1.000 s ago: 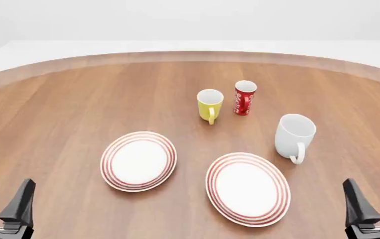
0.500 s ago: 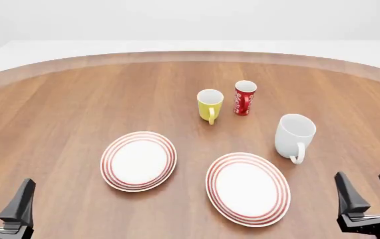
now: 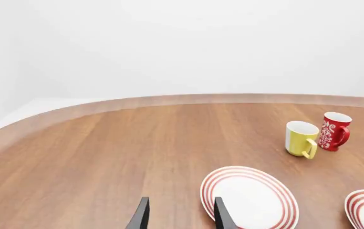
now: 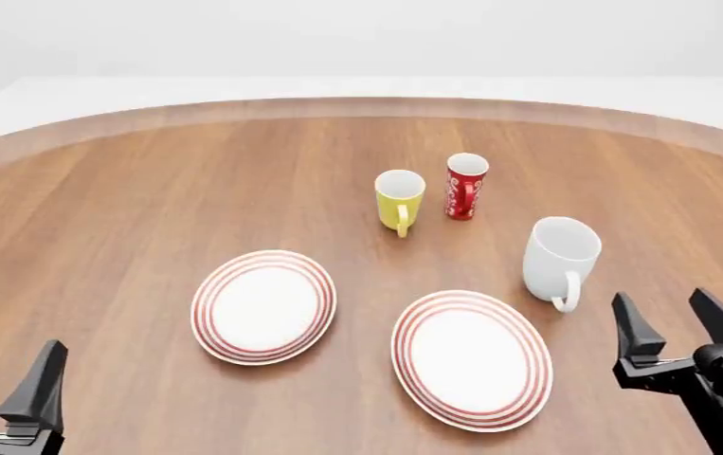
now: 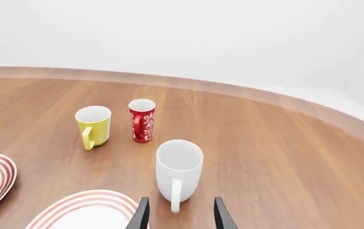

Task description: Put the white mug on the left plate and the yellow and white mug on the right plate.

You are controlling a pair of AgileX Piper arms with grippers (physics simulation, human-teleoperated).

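On the brown wooden table [image 4: 146, 190], the white mug [image 4: 560, 261] stood upright toward the right side, its loop handle turned to the near edge, just beyond the far right rim of the right plate [image 4: 471, 358] and apart from it. That plate lay flat near the middle of the near part of the table, and the left plate [image 4: 263, 305] lay flat beside it to the left and a little farther off, the two rims close but not touching. The yellow and white mug [image 4: 399, 200] stood upright farther back near the centre, handle pointing to the near side, with the slim red mug [image 4: 465, 186] just to its right and slightly farther away, a small gap between them. The right gripper [image 4: 675, 327] hovered low at the near right, just nearer and to the right of the white mug, its two dark fingers spread apart and holding nothing; in the right wrist view the white mug [image 5: 178, 171] sat straight ahead of the parted fingertips. The left gripper [image 4: 5, 372] sat at the near left corner, well apart from the left plate, its fingers likewise spread and empty.
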